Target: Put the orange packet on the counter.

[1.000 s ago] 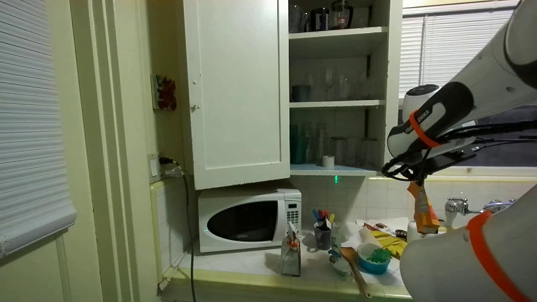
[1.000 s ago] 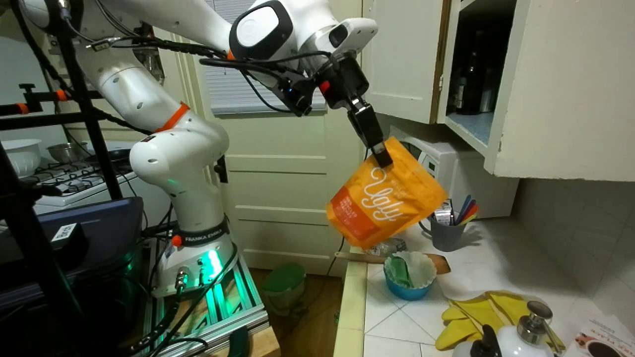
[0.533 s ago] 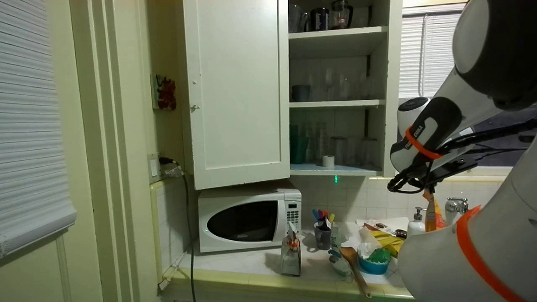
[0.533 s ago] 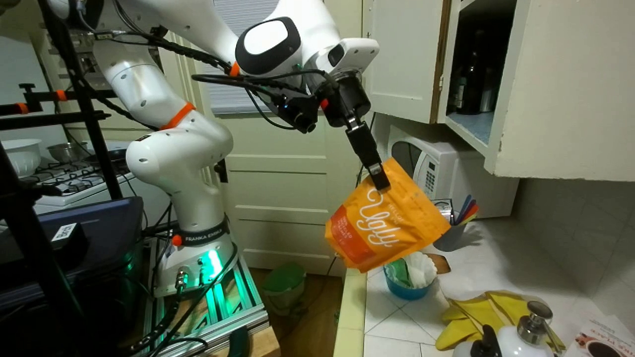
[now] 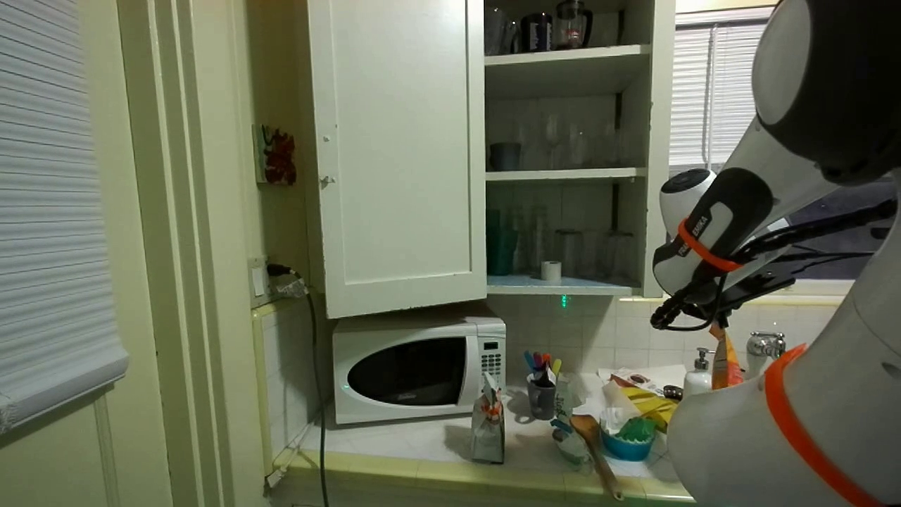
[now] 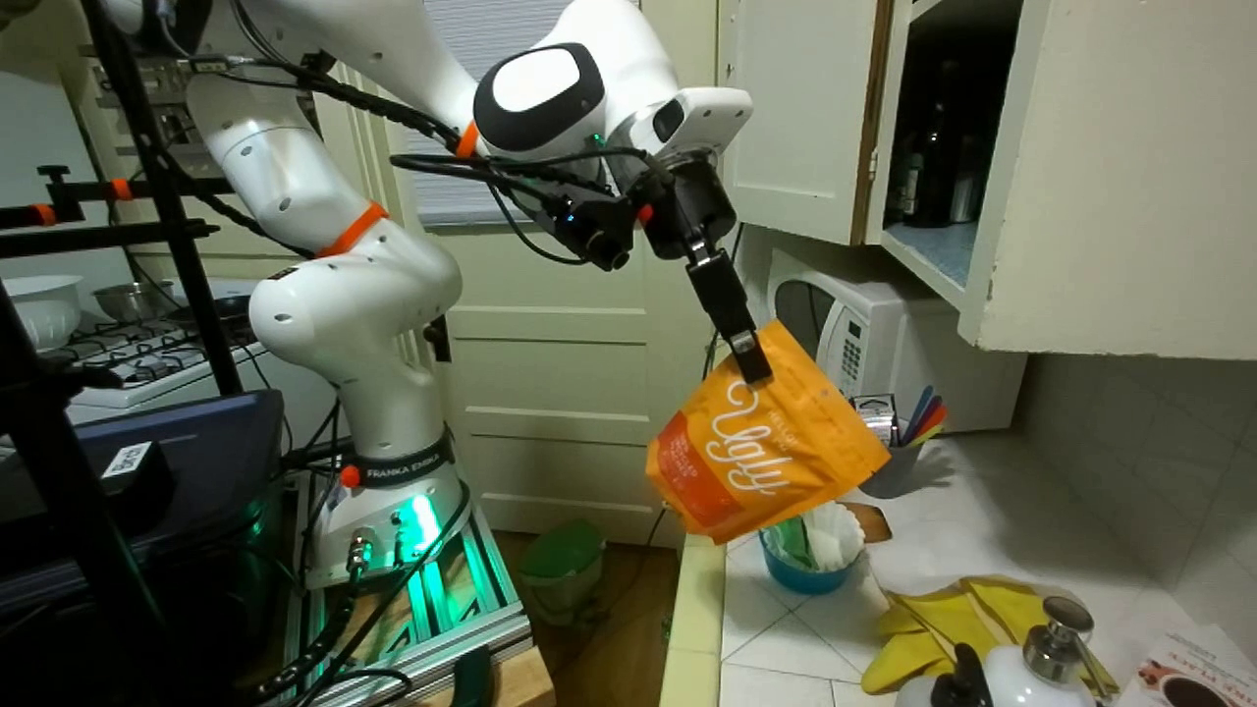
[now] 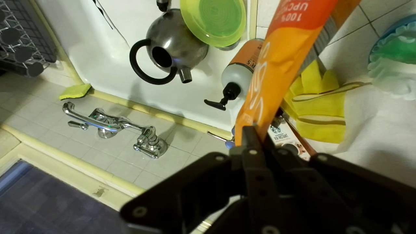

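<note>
The end effector (image 6: 752, 365) pinches the orange packet (image 6: 771, 452) near its top, holding it tilted and clear of the worktop (image 6: 982, 520), its lettered face plain in an exterior view, while only the wrist view shows a steel kettle (image 7: 178, 37) in the sink (image 7: 100, 58).

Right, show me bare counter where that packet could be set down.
Bare counter lies between the yellow edging, blue bowl and yellow gloves; more lies before the microwave, beside the grey bag. Crowded: around the mug and wooden utensil.
</note>
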Robot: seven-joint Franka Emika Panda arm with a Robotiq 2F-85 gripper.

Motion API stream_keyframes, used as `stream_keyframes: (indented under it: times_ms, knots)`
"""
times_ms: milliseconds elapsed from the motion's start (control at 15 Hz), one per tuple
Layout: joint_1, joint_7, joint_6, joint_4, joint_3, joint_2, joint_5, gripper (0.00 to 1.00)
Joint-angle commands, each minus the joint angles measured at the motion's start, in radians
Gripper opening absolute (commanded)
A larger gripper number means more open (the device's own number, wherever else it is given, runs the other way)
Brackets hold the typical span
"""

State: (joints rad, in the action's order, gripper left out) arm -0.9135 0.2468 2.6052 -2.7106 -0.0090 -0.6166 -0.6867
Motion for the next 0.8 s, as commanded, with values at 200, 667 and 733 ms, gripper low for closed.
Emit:
stream_keyframes:
  times_ms: [200, 667, 733]
  knots:
    - [0.000, 0.071, 0.027, -0.010, -0.009, 0.003, -0.025, 0.01]
    - [-0.171, 0.357, 0.334, -0.043, 0.056, 0.085, -0.264, 0.01]
    - [-0.218, 0.432, 0.382, -0.043, 0.081, 0.087, -0.335, 0.01]
